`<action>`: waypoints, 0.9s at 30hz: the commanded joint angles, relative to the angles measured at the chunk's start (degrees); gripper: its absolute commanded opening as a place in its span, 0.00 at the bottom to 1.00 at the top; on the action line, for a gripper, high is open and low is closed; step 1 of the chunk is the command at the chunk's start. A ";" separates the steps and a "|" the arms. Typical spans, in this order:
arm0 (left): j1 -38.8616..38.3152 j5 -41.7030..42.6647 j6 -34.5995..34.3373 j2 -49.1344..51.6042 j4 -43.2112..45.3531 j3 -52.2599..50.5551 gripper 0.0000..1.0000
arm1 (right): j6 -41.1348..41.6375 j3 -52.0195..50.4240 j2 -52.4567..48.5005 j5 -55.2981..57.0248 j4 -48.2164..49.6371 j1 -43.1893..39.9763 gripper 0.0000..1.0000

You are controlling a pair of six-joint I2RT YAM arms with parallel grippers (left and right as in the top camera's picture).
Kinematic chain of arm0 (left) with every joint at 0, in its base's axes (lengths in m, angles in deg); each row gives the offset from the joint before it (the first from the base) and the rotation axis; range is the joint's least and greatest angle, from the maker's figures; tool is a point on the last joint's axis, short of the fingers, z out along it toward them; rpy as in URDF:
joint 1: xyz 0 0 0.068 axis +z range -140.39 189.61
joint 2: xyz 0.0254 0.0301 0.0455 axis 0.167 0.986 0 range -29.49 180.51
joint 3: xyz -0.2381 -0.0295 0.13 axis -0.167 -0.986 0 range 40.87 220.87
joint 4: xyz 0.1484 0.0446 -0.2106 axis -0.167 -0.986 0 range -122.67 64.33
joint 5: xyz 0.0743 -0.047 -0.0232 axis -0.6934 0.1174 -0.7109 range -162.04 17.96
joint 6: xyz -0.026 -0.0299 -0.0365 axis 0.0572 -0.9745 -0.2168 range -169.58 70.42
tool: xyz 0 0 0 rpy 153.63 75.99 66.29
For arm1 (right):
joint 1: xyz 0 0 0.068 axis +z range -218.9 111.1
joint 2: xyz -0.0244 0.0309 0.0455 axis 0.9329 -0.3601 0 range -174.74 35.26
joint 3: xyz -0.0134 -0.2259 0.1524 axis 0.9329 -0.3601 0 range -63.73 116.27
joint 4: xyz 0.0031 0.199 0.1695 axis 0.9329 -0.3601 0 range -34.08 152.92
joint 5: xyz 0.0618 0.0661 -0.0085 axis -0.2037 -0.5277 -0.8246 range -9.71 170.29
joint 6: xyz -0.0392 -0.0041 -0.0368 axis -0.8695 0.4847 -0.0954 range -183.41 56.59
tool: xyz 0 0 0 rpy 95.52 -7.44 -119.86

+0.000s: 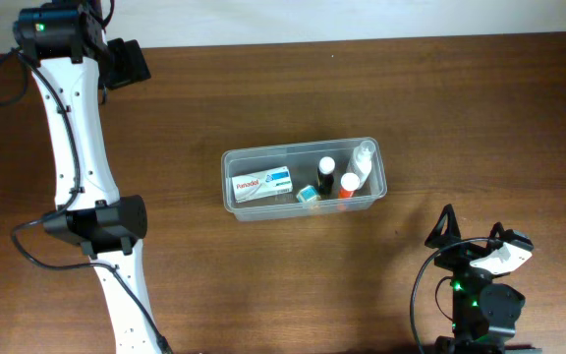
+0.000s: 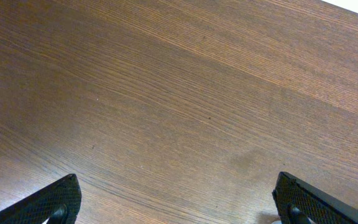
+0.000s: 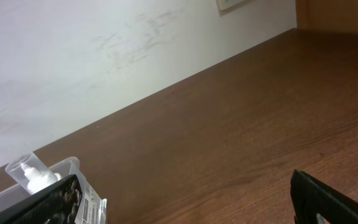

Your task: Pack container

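My left gripper (image 2: 176,190) is spread wide. Its two dark, textured fingers (image 2: 51,202) sit at the bottom corners of my wrist view, with only the wooden table (image 2: 166,93) showing between them. It holds nothing and touches nothing. From above, it hangs near the table's far edge, and the container (image 1: 229,192) lies well apart from it, off to its right toward the middle of the table.

My right gripper (image 3: 185,193) is just as wide open and just as empty. The container sits ahead of it and to its left. In this wrist view one rounded corner of the tub shows past my left finger, with a white bottle with a clear cap (image 3: 30,174) standing in that corner. The finger overlaps the tub here, but the overhead view shows a strip of wood between gripper and tub — near, not touching.

Inside the container, a white-and-blue box (image 1: 261,183) lies flat at the end farther from my right gripper. Toward the nearer end stand a small teal item (image 1: 309,195), a dark bottle (image 1: 326,177) and an orange bottle (image 1: 348,187), both white-capped.

Ahead and to the right of my right gripper, bare wood runs on to the pale wall (image 3: 104,62) — that is the widest room. The left gripper has the far edge close by.
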 commanded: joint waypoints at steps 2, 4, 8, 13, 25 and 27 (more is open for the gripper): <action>-0.07 -0.66 0.90 -0.63 -0.04 0.24 0.99 | 0.31 -0.26 0.63 1.11 -0.31 -0.46 0.98; -0.07 -0.66 0.90 -0.63 -0.04 0.24 0.99 | 0.31 -0.26 0.63 1.11 -0.31 -0.46 0.98; -0.09 -0.66 0.90 -0.63 -0.04 0.24 0.99 | 0.31 -0.26 0.63 1.11 -0.31 -0.46 0.98; -0.07 -0.66 0.90 -0.63 -0.04 0.24 0.99 | 0.31 -0.26 0.63 1.09 -0.31 -0.46 0.98; -0.07 -0.66 0.90 -0.63 -0.04 0.24 0.99 | -6.86 -0.26 0.63 0.87 -0.33 -0.46 0.98; -0.09 -0.66 0.90 -0.63 -0.04 0.24 0.99 | -11.02 -0.26 0.63 0.90 -0.33 -0.46 0.98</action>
